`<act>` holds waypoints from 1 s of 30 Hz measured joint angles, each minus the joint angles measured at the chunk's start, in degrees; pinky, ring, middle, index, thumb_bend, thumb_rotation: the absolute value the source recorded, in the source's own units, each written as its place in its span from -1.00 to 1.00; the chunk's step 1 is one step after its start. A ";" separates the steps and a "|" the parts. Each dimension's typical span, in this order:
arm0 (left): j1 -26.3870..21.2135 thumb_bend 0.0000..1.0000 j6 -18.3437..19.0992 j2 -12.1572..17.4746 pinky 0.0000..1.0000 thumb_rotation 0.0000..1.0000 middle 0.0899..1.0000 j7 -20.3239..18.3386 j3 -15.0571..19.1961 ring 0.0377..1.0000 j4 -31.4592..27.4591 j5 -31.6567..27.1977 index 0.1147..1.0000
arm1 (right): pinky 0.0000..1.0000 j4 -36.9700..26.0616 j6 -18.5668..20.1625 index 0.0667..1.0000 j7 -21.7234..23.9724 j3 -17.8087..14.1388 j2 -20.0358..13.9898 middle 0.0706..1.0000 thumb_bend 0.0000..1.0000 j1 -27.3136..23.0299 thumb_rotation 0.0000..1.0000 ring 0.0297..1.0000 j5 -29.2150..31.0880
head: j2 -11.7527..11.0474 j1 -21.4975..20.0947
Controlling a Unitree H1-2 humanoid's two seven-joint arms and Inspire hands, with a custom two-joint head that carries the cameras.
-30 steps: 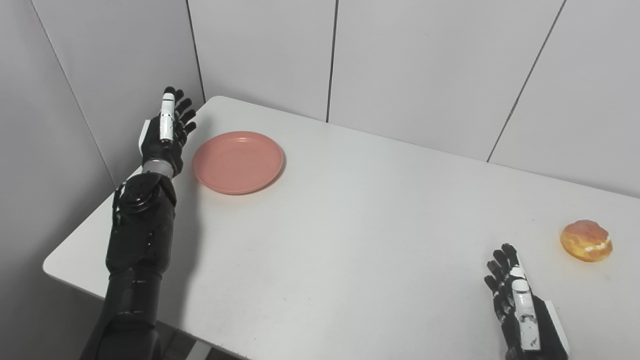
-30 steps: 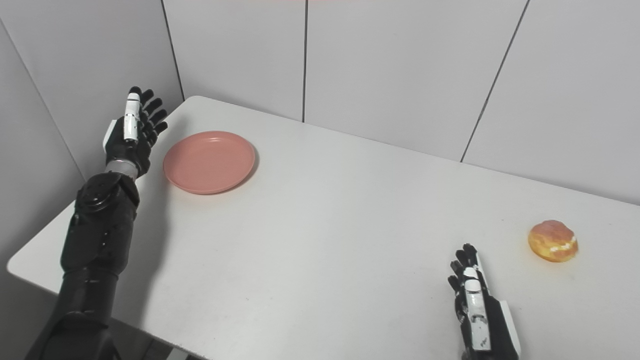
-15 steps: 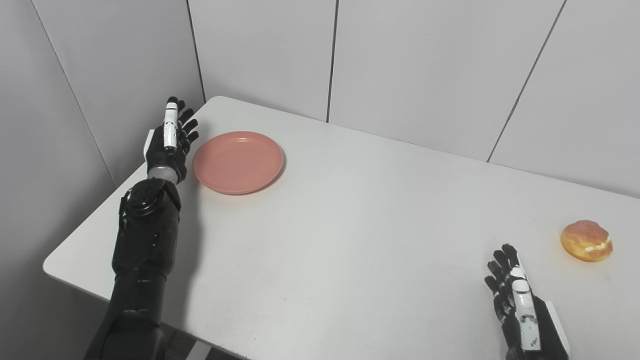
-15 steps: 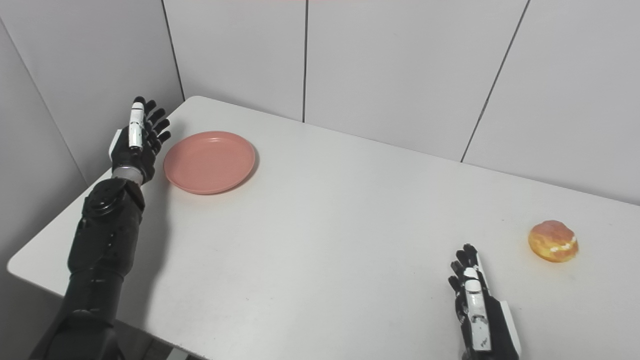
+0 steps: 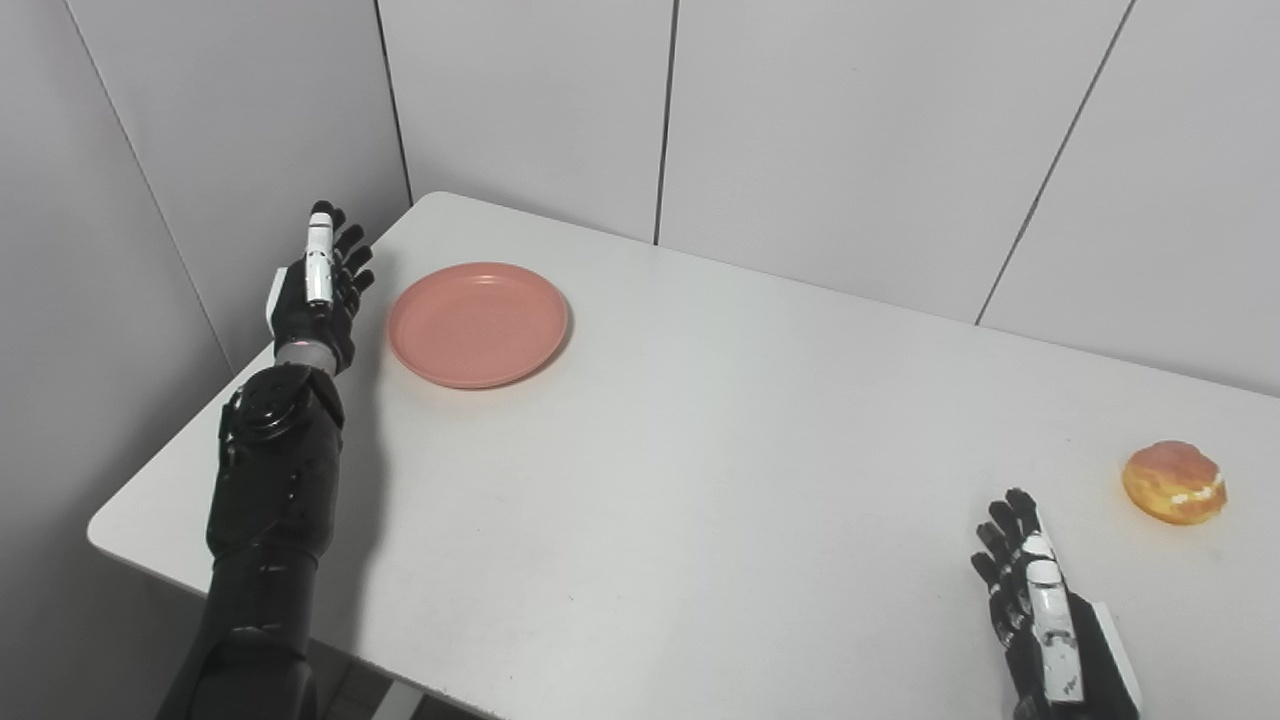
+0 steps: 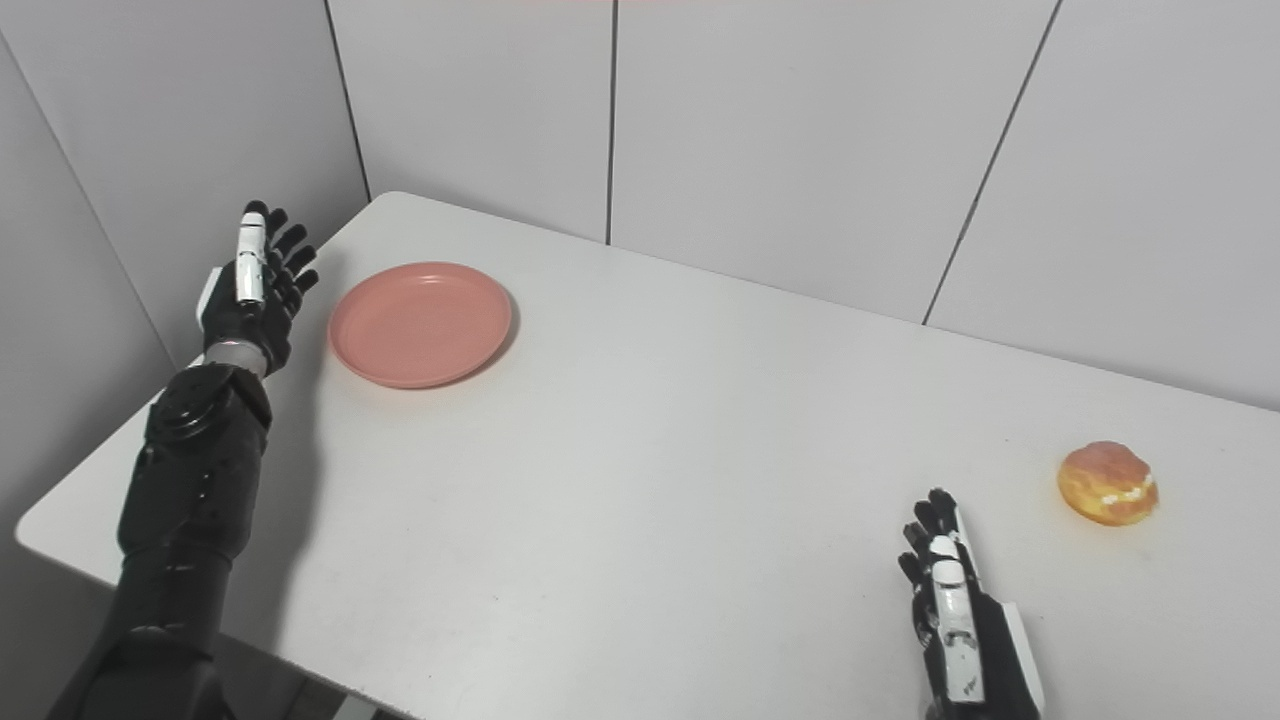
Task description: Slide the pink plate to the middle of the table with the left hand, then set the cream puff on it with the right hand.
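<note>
Right hand (image 5: 1045, 620) nearest, low over table (image 5: 700, 450), fingers apart, empty; puff (image 5: 1174, 483) beyond, to its right, apart. Left hand (image 5: 315, 295) farther, raised at table's left edge, fingers spread, empty, beside plate (image 5: 478, 324), not touching. Grey wall panels (image 5: 850, 130) behind.

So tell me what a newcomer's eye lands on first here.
The pink plate stands out first, lying near the far left corner of the white table. The golden cream puff sits alone at the right edge. The open left hand is raised just left of the plate, not touching it, while the open right hand waits near the front edge.
</note>
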 measured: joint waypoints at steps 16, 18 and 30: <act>0.18 -0.22 -2.76 -0.53 0.83 1.00 0.80 0.00 -0.15 0.83 3.38 0.00 0.76 | 1.00 -0.11 0.05 1.00 -0.03 -0.04 -0.15 1.00 -0.66 0.01 1.00 1.00 0.30 | 0.35 0.09; 0.17 -0.24 -2.83 -0.92 0.84 1.00 0.81 0.06 -0.05 0.83 4.20 -0.05 0.77 | 1.00 -0.10 0.04 1.00 -0.03 -0.04 -0.16 1.00 -0.67 0.01 1.00 1.00 0.27 | 0.35 0.09; -1.55 -0.15 -7.60 0.10 0.86 0.91 0.84 -1.43 -0.66 0.85 12.49 -0.42 0.80 | 1.00 -0.10 0.04 1.00 -0.02 -0.06 -0.24 1.00 -0.68 0.04 1.00 1.00 -0.29 | 0.35 0.18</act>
